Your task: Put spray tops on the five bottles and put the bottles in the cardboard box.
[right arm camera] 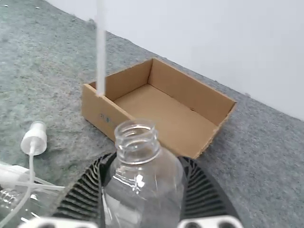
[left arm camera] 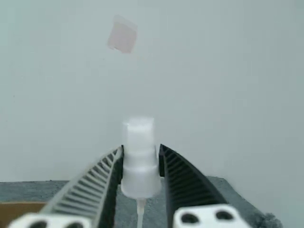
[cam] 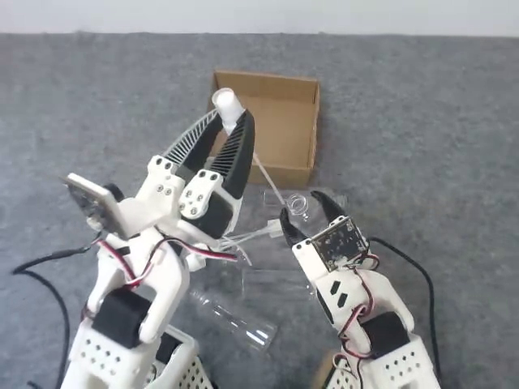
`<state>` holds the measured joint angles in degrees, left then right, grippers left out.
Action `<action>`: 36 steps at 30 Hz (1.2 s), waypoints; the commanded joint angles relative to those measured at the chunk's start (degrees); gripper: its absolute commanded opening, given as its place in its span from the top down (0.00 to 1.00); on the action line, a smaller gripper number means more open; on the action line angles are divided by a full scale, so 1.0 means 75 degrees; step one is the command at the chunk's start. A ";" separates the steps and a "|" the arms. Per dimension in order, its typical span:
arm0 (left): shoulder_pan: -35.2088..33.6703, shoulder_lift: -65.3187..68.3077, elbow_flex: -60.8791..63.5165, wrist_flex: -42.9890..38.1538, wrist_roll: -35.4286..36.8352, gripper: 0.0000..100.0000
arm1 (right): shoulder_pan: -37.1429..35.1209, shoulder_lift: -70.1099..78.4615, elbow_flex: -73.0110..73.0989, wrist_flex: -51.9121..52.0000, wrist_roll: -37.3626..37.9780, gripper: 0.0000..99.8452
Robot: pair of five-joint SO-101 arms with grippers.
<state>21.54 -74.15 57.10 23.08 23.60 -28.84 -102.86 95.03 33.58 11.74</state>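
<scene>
Left claw [cam: 229, 117], seen from above, pinches a spray top [cam: 226, 103] by its white head, so its tube [cam: 268, 178] dangles toward the right claw [cam: 302, 204]; that one grips an upright bottle [cam: 297, 208], mouth open to receive it; the box [cam: 284, 113] lies just beyond both. At the left wrist, the top [left arm camera: 138, 161] sits clamped between the fingers. At the right wrist, the bottle [right arm camera: 142, 175] stands gripped; the tube [right arm camera: 100, 47] hangs ahead of it, off to one side of the mouth, likely not yet aligned.
</scene>
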 commanded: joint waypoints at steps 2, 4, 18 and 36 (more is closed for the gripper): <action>0.0035 -0.0152 0.0264 -0.0821 0.0047 0.99 | -0.0076 -0.0111 0.0188 -0.0147 0.0129 0.99; 0.0035 -0.0152 0.0545 -0.1184 0.0047 0.99 | -0.0076 -0.0111 0.0188 -0.0147 0.0129 0.99; 0.0469 -0.0141 0.0990 -0.1371 0.0000 0.99 | -0.0076 -0.0111 0.0188 -0.0147 0.0129 0.99; 0.1114 -0.0141 0.1881 -0.1383 -0.0012 0.99 | -0.0029 -0.0123 0.0188 -0.0170 0.0059 0.99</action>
<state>27.87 -74.15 71.34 14.55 23.69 -28.92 -102.86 95.03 33.58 11.74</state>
